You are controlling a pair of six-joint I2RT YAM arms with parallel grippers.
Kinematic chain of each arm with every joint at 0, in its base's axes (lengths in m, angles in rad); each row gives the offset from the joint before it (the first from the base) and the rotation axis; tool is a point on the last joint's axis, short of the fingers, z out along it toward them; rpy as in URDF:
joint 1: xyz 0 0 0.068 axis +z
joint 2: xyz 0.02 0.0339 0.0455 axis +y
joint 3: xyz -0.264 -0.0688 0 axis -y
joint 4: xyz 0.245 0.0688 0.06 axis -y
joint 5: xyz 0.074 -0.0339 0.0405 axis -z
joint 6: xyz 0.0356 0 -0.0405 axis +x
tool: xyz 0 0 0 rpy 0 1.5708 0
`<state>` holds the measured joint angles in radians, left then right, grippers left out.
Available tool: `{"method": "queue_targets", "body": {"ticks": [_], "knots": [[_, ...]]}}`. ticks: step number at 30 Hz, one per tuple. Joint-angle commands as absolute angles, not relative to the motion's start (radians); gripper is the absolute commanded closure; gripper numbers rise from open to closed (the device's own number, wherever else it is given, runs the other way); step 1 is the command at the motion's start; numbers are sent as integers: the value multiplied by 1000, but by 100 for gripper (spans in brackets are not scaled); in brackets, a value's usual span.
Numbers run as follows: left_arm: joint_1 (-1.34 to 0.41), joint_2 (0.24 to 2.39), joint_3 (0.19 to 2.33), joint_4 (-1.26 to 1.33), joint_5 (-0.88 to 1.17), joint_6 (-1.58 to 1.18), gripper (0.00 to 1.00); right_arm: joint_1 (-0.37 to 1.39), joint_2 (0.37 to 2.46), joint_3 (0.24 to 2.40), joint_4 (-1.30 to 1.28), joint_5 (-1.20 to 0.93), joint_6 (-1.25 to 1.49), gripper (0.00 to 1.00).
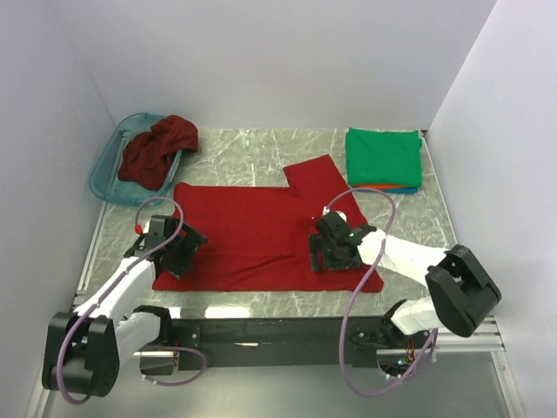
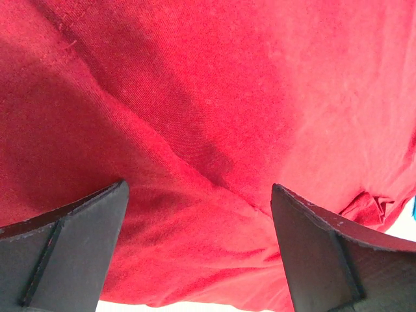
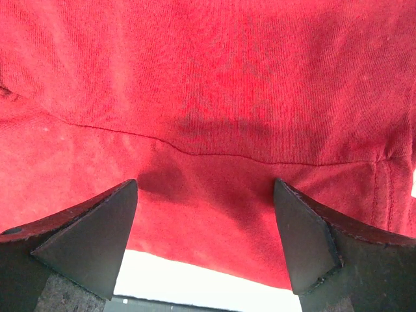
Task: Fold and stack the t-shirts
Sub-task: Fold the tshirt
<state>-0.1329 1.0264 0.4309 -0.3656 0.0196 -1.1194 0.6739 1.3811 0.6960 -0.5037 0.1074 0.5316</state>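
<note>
A bright red t-shirt [image 1: 261, 231] lies spread flat across the middle of the table, one sleeve pointing to the back. My left gripper [image 1: 180, 259] hovers open over its near left corner; the left wrist view shows red cloth [image 2: 214, 130] between the spread fingers [image 2: 71, 247]. My right gripper [image 1: 329, 254] hovers open over the near right part of the shirt; the right wrist view shows the red cloth [image 3: 208, 97] and its hem edge between the fingers [image 3: 91, 240]. A maroon t-shirt [image 1: 157, 150] lies crumpled in the basket. A folded green t-shirt [image 1: 384, 157] tops a stack at the back right.
A translucent teal basket [image 1: 106, 174] stands at the back left. Orange-red and blue edges [image 1: 402, 189] show under the green shirt. White walls close in the table on three sides. The black rail [image 1: 270, 331] with the arm bases runs along the near edge.
</note>
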Motion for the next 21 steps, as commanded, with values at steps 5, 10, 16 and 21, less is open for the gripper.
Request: {"method": "queue_targets", "body": {"ticks": [5, 10, 16, 21], "knots": [[-153, 988, 353, -598, 31, -1190, 1, 724, 1279, 618, -591, 103, 669, 9], [-160, 928, 368, -638, 49, -1207, 1, 729, 1223, 609, -598, 97, 678, 9], [-160, 871, 569, -753, -69, -1172, 0, 729, 1167, 840, -661, 195, 614, 7], [-158, 937, 727, -716, -181, -1105, 1, 698, 1114, 962, -670, 323, 577, 3]]}}
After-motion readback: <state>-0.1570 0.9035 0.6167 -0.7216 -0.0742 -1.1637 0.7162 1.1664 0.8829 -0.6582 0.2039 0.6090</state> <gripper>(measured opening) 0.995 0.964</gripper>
